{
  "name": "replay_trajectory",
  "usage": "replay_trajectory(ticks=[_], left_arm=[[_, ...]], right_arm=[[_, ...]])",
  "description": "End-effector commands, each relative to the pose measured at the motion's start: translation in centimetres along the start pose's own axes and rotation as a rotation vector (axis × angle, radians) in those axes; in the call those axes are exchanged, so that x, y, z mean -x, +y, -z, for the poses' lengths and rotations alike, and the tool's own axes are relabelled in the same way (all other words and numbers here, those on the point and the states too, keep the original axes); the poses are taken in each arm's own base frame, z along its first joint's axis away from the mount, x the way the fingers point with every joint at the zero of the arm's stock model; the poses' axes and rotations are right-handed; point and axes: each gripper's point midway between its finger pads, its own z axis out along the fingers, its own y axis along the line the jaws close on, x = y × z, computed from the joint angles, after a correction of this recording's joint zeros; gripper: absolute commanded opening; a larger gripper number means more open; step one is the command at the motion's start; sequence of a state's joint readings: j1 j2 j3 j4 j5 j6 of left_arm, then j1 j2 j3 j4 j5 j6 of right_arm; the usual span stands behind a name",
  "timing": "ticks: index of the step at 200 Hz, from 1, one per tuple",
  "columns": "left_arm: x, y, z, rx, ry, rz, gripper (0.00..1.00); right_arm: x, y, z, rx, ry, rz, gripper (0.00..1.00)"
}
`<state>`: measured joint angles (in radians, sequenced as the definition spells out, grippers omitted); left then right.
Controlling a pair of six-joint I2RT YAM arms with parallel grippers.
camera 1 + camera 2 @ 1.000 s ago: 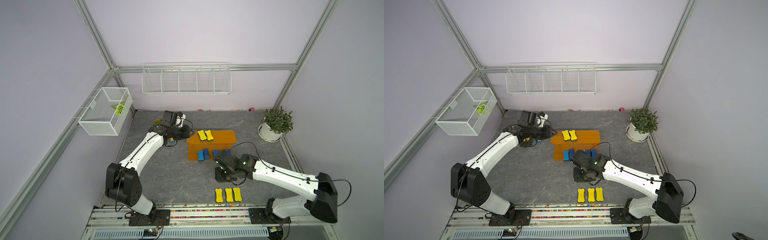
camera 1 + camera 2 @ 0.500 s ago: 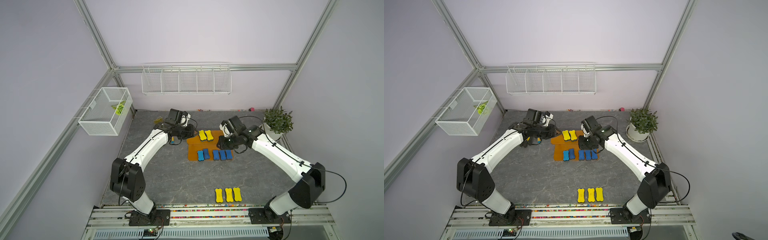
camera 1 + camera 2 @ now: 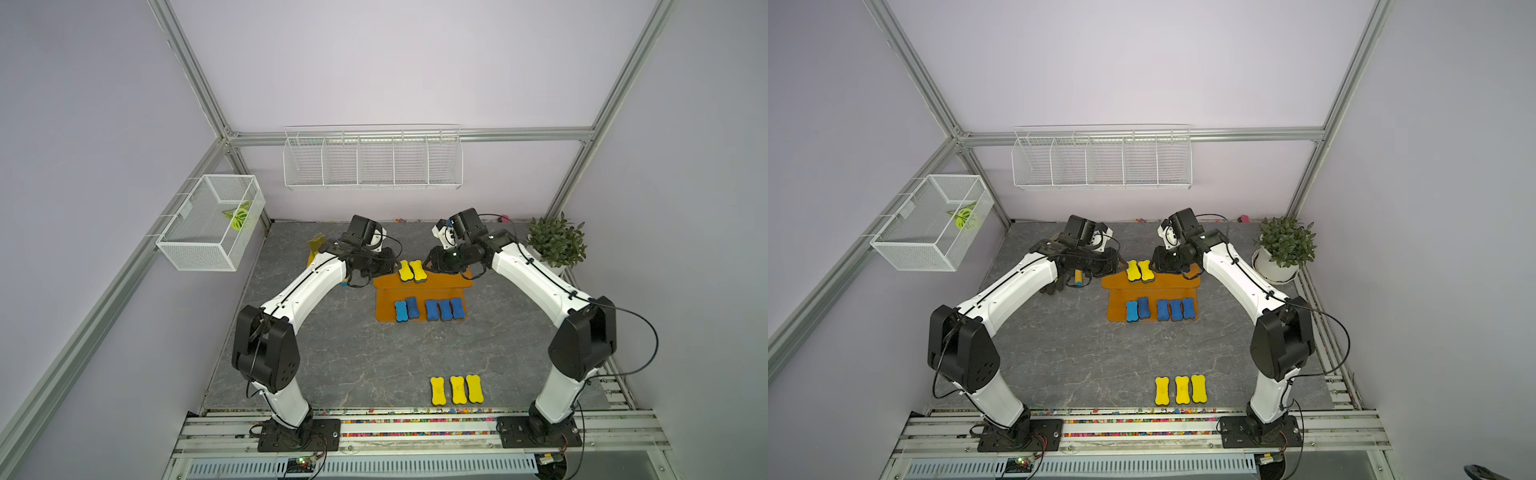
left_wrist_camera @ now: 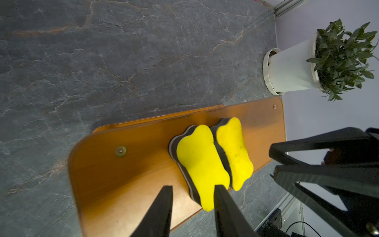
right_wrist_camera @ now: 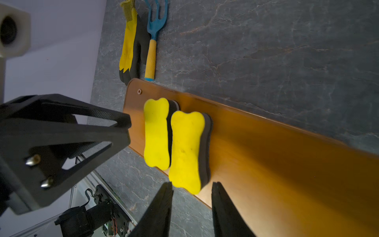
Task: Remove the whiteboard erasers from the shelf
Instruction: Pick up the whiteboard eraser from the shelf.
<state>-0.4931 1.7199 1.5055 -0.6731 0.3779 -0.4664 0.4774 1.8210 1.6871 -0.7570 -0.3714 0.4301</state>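
The orange shelf (image 3: 442, 283) (image 3: 1177, 283) carries two yellow whiteboard erasers (image 3: 410, 270) (image 3: 1140, 270) side by side on its top board and several blue ones (image 3: 430, 309) on the lower board. Three more yellow erasers (image 3: 457, 389) lie on the table near the front edge. My left gripper (image 3: 388, 266) (image 4: 193, 186) is open at the end of the left yellow eraser (image 4: 201, 164), holding nothing. From the other side, my right gripper (image 3: 432, 264) (image 5: 192, 183) is open, its tips just short of the right yellow eraser (image 5: 186, 149).
A potted plant (image 3: 555, 245) stands at the back right. A yellow glove (image 5: 128, 41) and a blue hand fork (image 5: 152, 41) lie left of the shelf. Wire baskets (image 3: 372, 160) (image 3: 212, 220) hang on the back and left walls.
My right arm has swung from the front of the table, near the three yellow erasers, back to the shelf's top board. My left gripper has edged closer to the shelf.
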Motion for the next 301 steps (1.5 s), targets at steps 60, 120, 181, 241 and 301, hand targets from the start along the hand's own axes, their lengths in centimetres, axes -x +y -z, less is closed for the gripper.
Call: replay_trajectory(ticks=[60,120,181,241,301], left_arm=[[1.4,0.1,0.8,0.031,-0.031,-0.025,0.38],[1.3,0.7,0.5,0.04,-0.018,-0.019,0.37],[1.2,1.4,0.5,0.047,-0.019,-0.011,0.37],[1.3,2.0,0.6,0.052,-0.025,0.0,0.36],[1.7,3.1,1.8,0.071,-0.056,0.013,0.36]], right_arm=[[1.0,-0.5,-1.6,0.008,0.041,0.007,0.37],[0.7,-1.0,-2.8,0.011,0.068,-0.019,0.3],[-0.2,-1.8,-3.7,0.002,0.091,-0.045,0.25],[-0.8,-2.2,-4.0,0.025,0.095,-0.079,0.14],[-1.4,-3.4,-3.7,0.014,0.077,-0.122,0.05]])
